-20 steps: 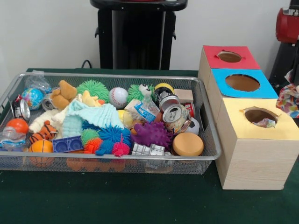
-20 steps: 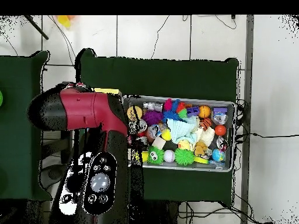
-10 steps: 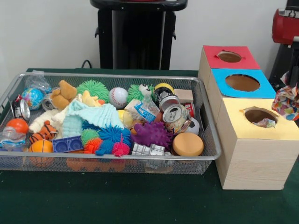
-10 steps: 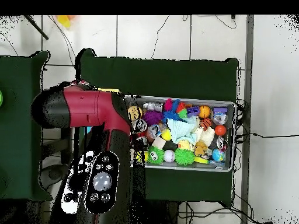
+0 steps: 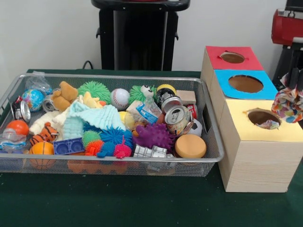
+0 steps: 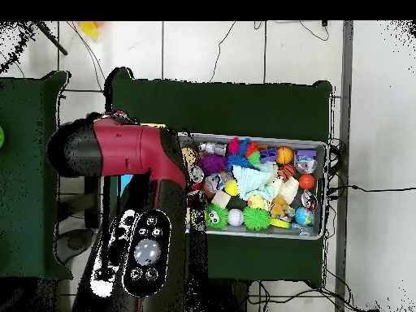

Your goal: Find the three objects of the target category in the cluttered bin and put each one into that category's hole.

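My gripper (image 5: 294,86) is at the right edge of the front view, shut on a dotted white fabric bundle (image 5: 288,105). The bundle hangs just right of and a little above the yellow-surround hole (image 5: 262,117) on the pale wood box. Another dotted fabric piece (image 5: 269,125) shows inside that hole. The wire mesh bin (image 5: 113,76) stands to the left of the boxes, full of toys; I see no dotted fabric in it. In the overhead view the red arm (image 6: 122,150) covers the boxes and the gripper beside the bin (image 6: 253,137).
The blue-surround hole (image 5: 245,83) and the red-surround hole (image 5: 232,57) lie behind the yellow one. The bin holds a mint knitted cloth (image 5: 92,118), a purple spiky ball (image 5: 154,136), a can (image 5: 177,118), balls and plush toys. The black pedestal (image 5: 139,33) stands behind.
The arm has moved left in the front view, carrying the dotted bundle closer to the yellow hole. In the overhead view the arm has shifted toward the bin.
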Controlling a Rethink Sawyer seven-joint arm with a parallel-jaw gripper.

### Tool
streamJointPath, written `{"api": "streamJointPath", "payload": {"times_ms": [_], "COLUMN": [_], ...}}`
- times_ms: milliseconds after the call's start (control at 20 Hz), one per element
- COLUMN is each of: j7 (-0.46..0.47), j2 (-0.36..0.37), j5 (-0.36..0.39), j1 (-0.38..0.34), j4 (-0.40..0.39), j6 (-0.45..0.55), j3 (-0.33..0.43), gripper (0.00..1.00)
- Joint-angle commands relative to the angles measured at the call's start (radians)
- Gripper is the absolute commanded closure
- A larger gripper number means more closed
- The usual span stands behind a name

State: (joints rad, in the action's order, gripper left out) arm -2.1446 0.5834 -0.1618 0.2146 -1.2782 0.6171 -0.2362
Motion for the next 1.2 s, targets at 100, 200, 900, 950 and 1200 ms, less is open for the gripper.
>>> {"api": "streamJointPath", "payload": {"times_ms": [100, 200, 900, 950, 1200], "j7": [-0.141, -0.132, -0.128, -0.127, -0.124], "j2": [-0.018, -0.027, -0.037, -0.034, -0.002], "j5": [-0.018, -0.014, -0.008, -0.008, -0.012], "j1": [-0.056, -0.065, -0.081, -0.081, -0.073], "j4": [-0.107, -0.117, -0.161, -0.167, -0.232], "j6": [-0.006, -0.022, -0.043, -0.040, -0.042], "j3": [0.053, 0.062, 0.083, 0.083, 0.090], "gripper": [1.00, 1.00, 1.00, 1.00, 1.00]}}
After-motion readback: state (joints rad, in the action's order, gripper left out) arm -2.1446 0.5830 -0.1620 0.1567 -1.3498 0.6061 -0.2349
